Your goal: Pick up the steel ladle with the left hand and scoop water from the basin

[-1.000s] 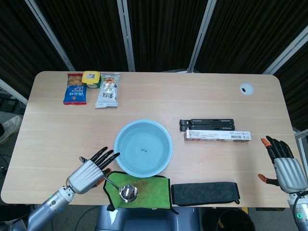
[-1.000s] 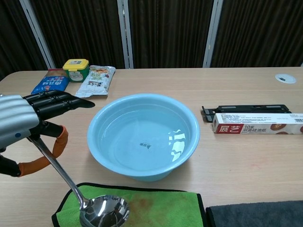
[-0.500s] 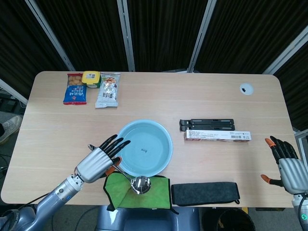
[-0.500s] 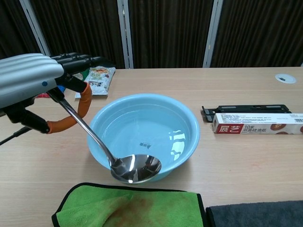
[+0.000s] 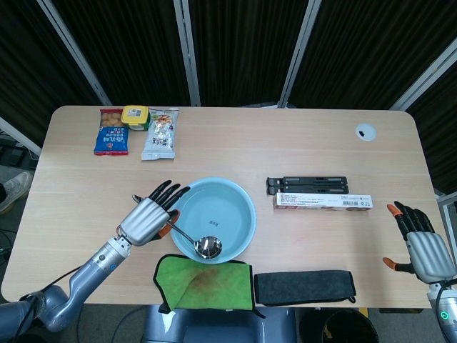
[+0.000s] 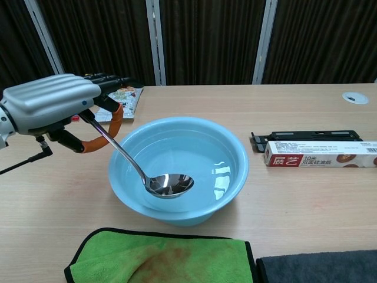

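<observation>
Ladle point(image 6: 144, 174) held by left hand point(image 6: 50, 109), handle pinched under the thumb, other fingers stretched out flat. Long axis slopes down and to the right from the hand; bowl hangs inside the basin point(image 6: 235, 154), over its near-left part, apparently just above the water. Next: dip the bowl. Right hand point(image 5: 423, 246) idle, fingers spread, well apart.

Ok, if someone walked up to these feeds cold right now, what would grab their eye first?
Probably the round light-blue plastic basin of water at the table's centre, with the shiny steel ladle angled into it, bowl over the near-left part. Next, the silver left hand at the basin's left rim, holding the ladle's handle. Then the bright green cloth at the near edge.
</observation>
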Robot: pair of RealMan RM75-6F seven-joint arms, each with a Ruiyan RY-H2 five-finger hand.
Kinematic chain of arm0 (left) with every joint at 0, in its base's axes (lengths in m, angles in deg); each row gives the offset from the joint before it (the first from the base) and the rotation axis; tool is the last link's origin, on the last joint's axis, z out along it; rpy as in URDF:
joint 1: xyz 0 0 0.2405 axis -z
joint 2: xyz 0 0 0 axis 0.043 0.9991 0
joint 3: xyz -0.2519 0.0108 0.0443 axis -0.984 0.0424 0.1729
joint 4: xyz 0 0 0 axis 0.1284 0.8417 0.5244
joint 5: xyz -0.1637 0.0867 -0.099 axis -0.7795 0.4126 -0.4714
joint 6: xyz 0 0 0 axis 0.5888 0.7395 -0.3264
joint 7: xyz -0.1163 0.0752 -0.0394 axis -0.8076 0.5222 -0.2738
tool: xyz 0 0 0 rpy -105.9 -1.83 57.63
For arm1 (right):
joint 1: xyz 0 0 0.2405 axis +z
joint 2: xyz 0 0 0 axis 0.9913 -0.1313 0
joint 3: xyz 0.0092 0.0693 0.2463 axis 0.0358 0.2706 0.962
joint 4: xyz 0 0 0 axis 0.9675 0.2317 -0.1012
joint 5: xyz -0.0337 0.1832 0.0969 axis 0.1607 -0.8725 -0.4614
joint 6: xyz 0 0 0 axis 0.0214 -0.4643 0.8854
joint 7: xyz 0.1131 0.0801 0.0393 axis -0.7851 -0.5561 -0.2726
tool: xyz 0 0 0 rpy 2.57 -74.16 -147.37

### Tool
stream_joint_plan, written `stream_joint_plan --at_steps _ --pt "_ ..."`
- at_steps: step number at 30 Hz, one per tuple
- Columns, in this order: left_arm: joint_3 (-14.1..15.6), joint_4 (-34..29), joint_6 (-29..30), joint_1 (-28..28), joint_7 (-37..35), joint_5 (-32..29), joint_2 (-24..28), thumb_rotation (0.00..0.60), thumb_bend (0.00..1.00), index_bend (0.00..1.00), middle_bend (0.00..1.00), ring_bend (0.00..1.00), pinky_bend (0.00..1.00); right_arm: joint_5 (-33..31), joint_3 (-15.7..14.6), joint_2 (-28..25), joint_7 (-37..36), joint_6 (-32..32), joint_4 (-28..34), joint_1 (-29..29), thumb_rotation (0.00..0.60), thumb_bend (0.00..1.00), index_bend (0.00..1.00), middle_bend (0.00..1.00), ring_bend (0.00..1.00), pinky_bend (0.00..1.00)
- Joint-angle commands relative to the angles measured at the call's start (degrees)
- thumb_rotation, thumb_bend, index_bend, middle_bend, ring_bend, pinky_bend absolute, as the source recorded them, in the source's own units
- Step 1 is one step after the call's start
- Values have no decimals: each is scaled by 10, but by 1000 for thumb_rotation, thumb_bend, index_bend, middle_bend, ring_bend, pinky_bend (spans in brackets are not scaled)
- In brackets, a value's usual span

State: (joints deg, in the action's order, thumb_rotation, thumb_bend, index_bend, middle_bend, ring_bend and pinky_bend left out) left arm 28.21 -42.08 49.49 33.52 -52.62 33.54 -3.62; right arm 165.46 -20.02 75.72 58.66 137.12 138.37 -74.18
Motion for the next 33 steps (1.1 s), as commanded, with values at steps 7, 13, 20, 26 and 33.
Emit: stream_joint_plan --at_steps 7,13,20,26,33 --pt "-19 96 -43 32 10 -42 -66 600 550 663 0 0 0 -9 0 4 -1 -19 -10 8 600 0 0 0 0 0" --pt "-23 143 -61 43 1 -62 -94 600 543 661 0 0 0 -14 3 6 6 -13 -14 6 600 0 0 0 0 0" --pt "-27 194 -75 59 -1 -73 -128 600 544 661 0 0 0 -19 6 13 19 -9 -17 6 600 0 0 0 0 0" --pt "-26 204 -51 62 11 -61 -121 600 543 662 0 0 0 -28 8 13 18 -19 -20 9 600 0 0 0 0 0" --pt "-29 169 -29 62 43 -53 -88 600 546 662 0 0 0 -29 7 14 22 -21 -18 10 600 0 0 0 0 0"
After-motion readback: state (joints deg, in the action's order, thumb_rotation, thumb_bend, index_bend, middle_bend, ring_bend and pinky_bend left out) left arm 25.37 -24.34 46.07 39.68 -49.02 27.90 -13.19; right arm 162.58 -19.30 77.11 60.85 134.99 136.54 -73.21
